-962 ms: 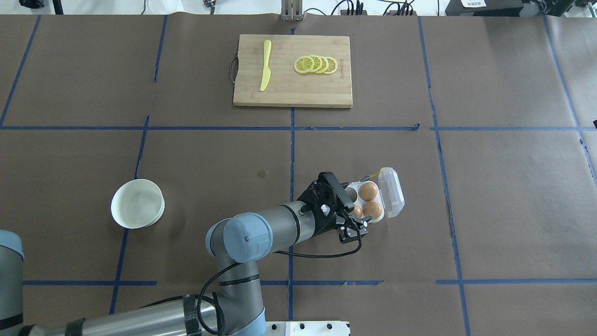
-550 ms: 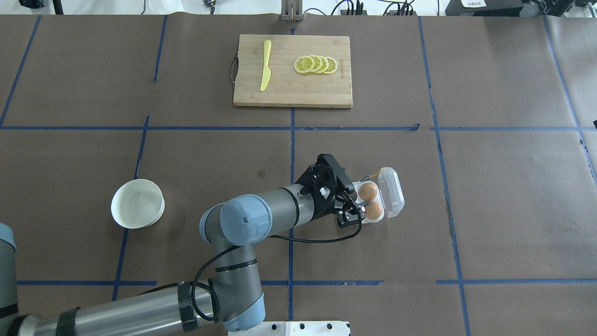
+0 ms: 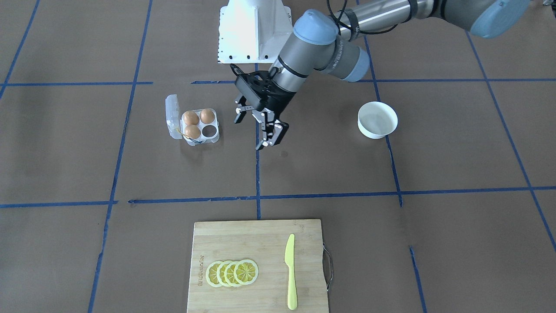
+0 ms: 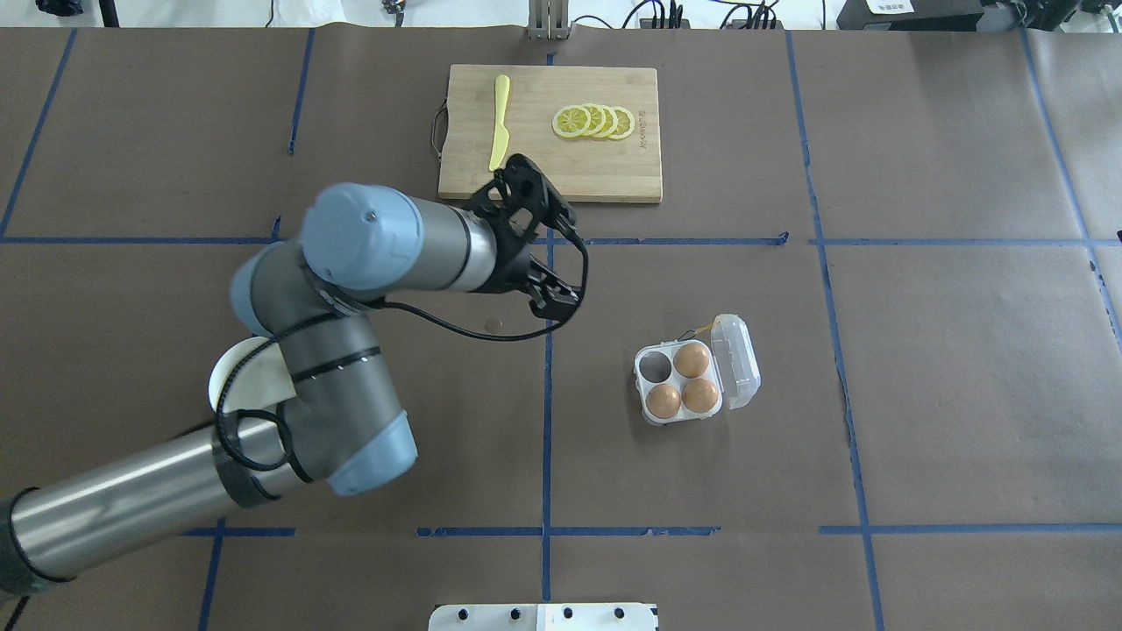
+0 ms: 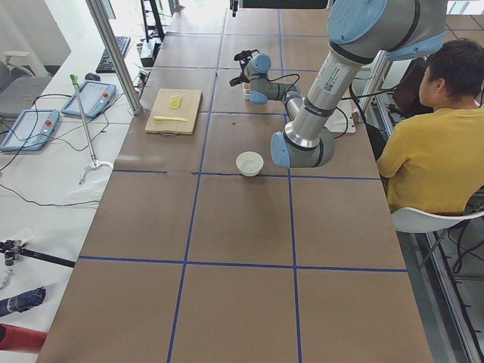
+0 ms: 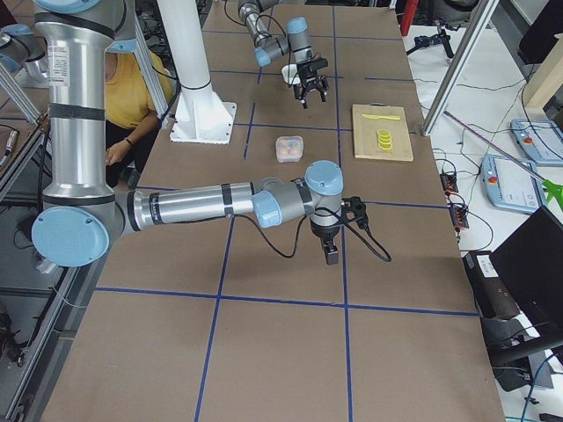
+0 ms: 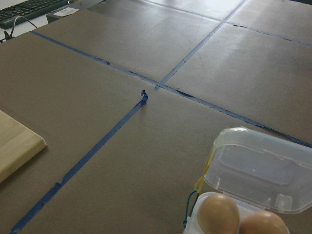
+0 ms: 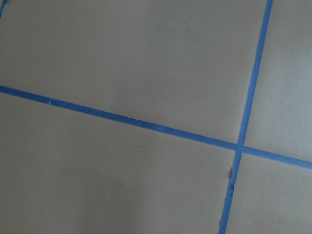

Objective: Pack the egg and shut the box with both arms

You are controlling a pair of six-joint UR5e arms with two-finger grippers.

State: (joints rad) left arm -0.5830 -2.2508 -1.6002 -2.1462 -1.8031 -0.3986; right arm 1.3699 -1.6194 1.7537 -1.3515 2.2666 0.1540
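Observation:
The clear box (image 4: 642,386) lies right of the table's middle with its hinged lid (image 4: 737,361) open to the right. Three orange-brown eggs sit in its cups (image 4: 692,359) (image 4: 699,394) (image 4: 663,400). The far-left cup (image 4: 653,366) is empty. The box also shows in the front view (image 3: 215,135) and the left wrist view (image 7: 263,168). My left gripper (image 4: 568,258) (image 3: 250,130) is open and empty, above the table left of the box. My right gripper (image 6: 328,253) shows only in the exterior right view, far from the box; it is open.
A wooden cutting board (image 4: 605,171) with a yellow knife (image 4: 500,123) and lemon slices (image 4: 594,121) lies at the far middle. A white bowl (image 3: 377,119) stands to the left, half hidden under my left arm in the overhead view. A person (image 5: 435,144) sits beside the table.
My left gripper has drawn away from the box, up and to the left toward the cutting board. The egg in the near-left cup is now uncovered.

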